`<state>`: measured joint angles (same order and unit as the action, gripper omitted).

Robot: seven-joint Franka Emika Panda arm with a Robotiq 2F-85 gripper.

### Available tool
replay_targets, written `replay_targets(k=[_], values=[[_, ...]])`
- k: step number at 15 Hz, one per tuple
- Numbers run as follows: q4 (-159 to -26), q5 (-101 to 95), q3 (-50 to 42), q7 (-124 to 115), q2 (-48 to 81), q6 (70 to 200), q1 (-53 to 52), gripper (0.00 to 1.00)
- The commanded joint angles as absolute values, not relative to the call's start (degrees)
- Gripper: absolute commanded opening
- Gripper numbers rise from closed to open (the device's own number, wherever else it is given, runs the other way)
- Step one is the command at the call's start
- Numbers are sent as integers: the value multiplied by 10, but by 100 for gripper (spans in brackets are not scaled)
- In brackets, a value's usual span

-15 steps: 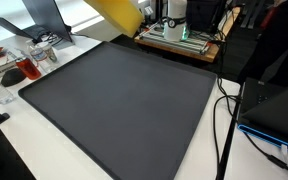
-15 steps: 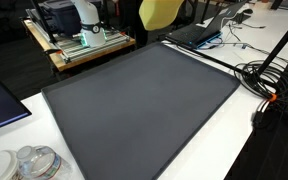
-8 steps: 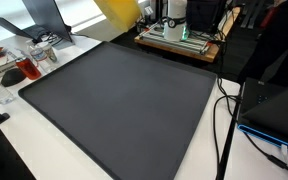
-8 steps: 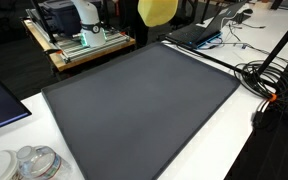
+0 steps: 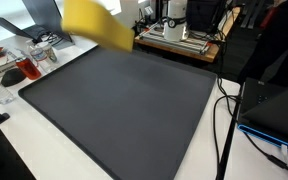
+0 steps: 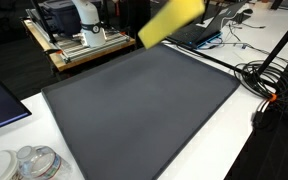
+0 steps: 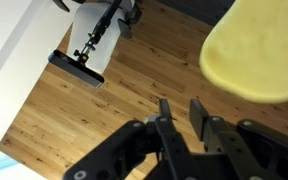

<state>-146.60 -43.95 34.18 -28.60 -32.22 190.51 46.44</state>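
I am looking for writing first. Any lettering on the gear at the back is too small for me to read, and the yellow object is showing no label on its plain face.

In the wrist view the claw is pointing up from the lower edge, with its two dark fingers standing a little apart. Nothing is sitting between them and nothing is touching them. Behind it I am seeing a wood floor and a black stand.

The yellow object is floating clear of the claw, up and to the side in that view, a pale rounded shape with soft edges. In both exterior views it is hanging in the air as a blurred, tilted streak above the far edge of the dark mat, touching nothing that I can make out.

The mat is covering most of the white table. Black cables are trailing along one side of it, and some plastic containers are standing at a near corner.
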Motion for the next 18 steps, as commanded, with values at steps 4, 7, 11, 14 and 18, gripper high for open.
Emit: replay_targets(k=[4,7,11,14,18], values=[[-1487,-422,437,-316,-389,1945,567,82],[-1483,-437,450,-308,-371,1926,565,100],[-1484,-481,416,-258,-300,1828,475,100],[-1477,-465,395,-192,-256,1721,407,100],[-1457,-412,352,-76,-199,1628,325,100]])
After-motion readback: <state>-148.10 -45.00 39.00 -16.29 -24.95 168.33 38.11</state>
